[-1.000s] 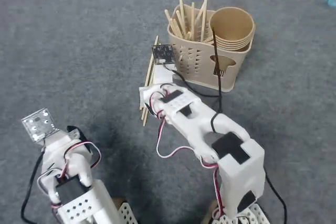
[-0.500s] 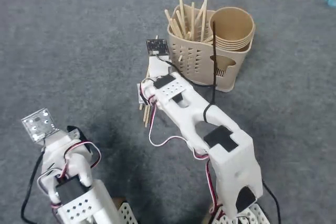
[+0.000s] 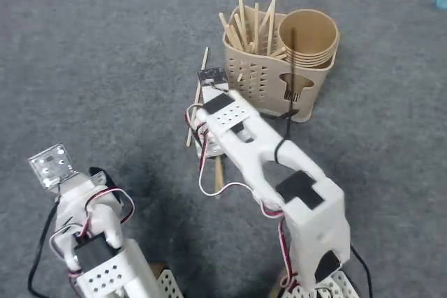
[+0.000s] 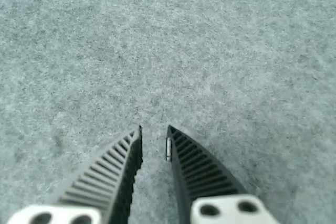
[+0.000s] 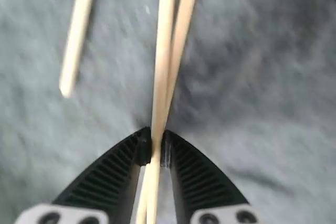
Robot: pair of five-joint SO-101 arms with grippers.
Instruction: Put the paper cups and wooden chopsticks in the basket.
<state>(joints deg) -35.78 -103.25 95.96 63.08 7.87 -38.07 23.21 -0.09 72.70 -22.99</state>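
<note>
The right gripper (image 5: 156,142) is clamped on a pair of pale wooden chopsticks (image 5: 169,51), jaws pinched tight with both sticks side by side between them. The pair runs on ahead of the jaws, low over the grey carpeted table (image 4: 210,35). A third loose wooden chopstick (image 5: 77,30) lies on the carpet just beside them, untouched.

At the far edge of the table stands the beige slotted plastic basket (image 3: 269,82). It already holds a nested stack of brown paper cups (image 3: 308,33) and a bundle of upright chopsticks (image 3: 242,22). The right arm is close in front of it.

Handling, as I read it: these sticks are light, stiff and smooth, so they will likely pivot or slip in a two-point pinch, and the pair may scissor apart. A hold nearer the middle looks steadier. The grip here seems to leave a long end free, so expect some droop or swing on the lift. The loose stick lies flat and thin, so it needs a low pinch across its width.

The left gripper (image 4: 154,129) sits near the table's near edge, jaws a narrow slit apart, holding nothing.
</note>
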